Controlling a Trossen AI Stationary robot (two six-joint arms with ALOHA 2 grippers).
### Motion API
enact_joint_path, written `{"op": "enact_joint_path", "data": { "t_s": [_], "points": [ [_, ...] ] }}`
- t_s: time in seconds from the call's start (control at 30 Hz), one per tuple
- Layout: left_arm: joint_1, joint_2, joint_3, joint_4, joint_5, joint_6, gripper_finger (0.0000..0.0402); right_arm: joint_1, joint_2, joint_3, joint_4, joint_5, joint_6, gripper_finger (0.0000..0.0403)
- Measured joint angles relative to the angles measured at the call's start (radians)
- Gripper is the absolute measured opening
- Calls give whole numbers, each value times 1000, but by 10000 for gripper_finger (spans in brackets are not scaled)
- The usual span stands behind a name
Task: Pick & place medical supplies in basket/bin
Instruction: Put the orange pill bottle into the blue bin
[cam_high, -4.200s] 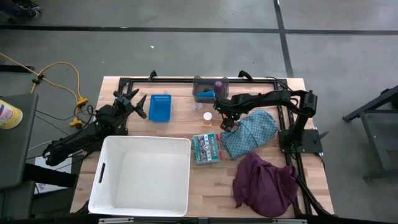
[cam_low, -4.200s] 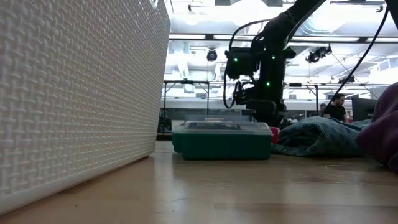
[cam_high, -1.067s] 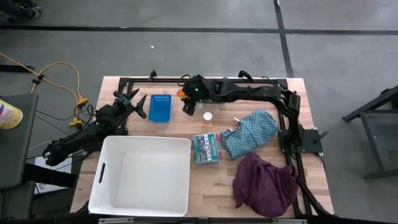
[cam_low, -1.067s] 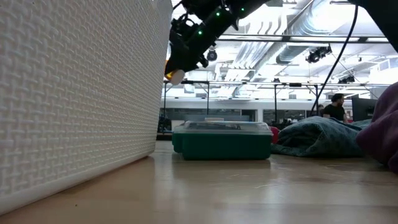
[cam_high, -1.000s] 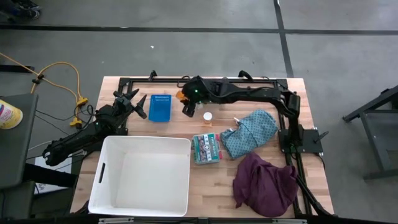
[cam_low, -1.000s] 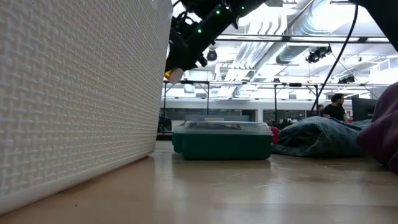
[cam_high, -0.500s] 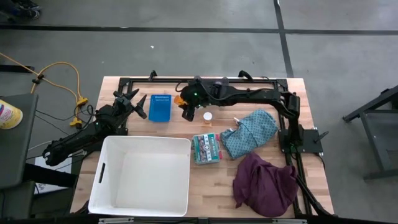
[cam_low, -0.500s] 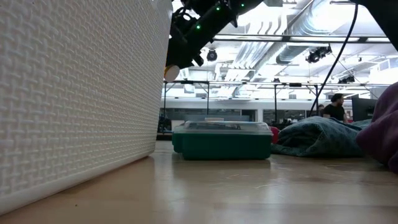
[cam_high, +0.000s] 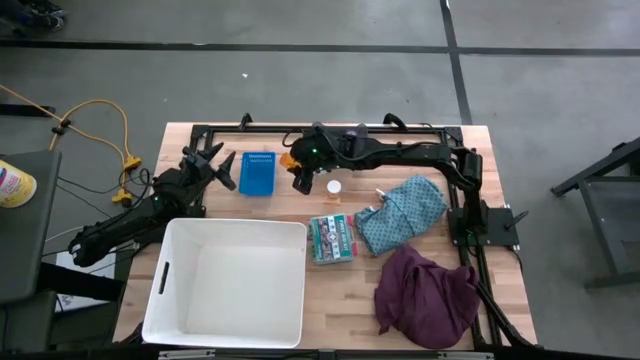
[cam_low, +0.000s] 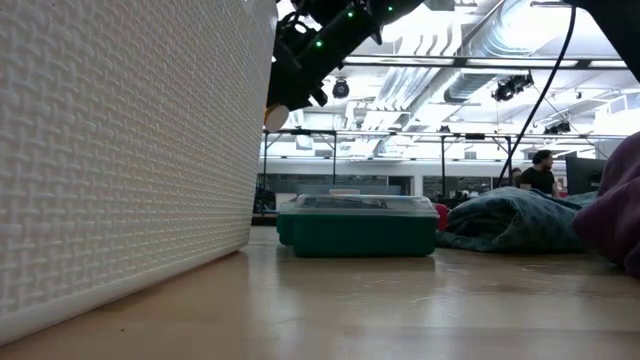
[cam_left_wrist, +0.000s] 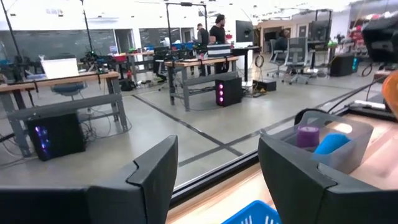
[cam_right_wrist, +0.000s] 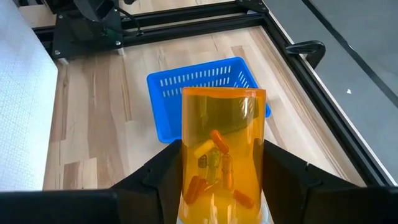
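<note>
One orange bottle (cam_right_wrist: 222, 160) is pinched in the right claw (cam_high: 296, 168), carried above the desk (cam_high: 330, 290); next, lower it into the blue basket (cam_high: 257, 172). Left claw (cam_left_wrist: 217, 177) waits, spread.

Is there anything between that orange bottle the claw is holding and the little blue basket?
Nothing visible. The right claw grips the orange bottle in the air, and the blue basket sits just ahead of it with only bare wooden table between. The basket looks empty.
</note>
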Motion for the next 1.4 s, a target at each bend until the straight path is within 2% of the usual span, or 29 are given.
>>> {"op": "enact_joint_path", "data": {
  "t_s": [0.2, 1.17, 1.3, 1.4],
  "points": [
    [0, 0, 0, 4, 0, -52, 216, 0, 0, 0, 0, 2, 0, 170],
    [0, 0, 0, 24, -17, -65, 216, 0, -1, 0, 14, 2, 0, 170],
    [0, 0, 0, 32, -16, -150, 216, 0, -1, 0, 14, 2, 0, 170],
    [0, 1, 5, 53, 15, -147, 216, 0, -1, 0, 14, 2, 0, 170]
  ]
}}
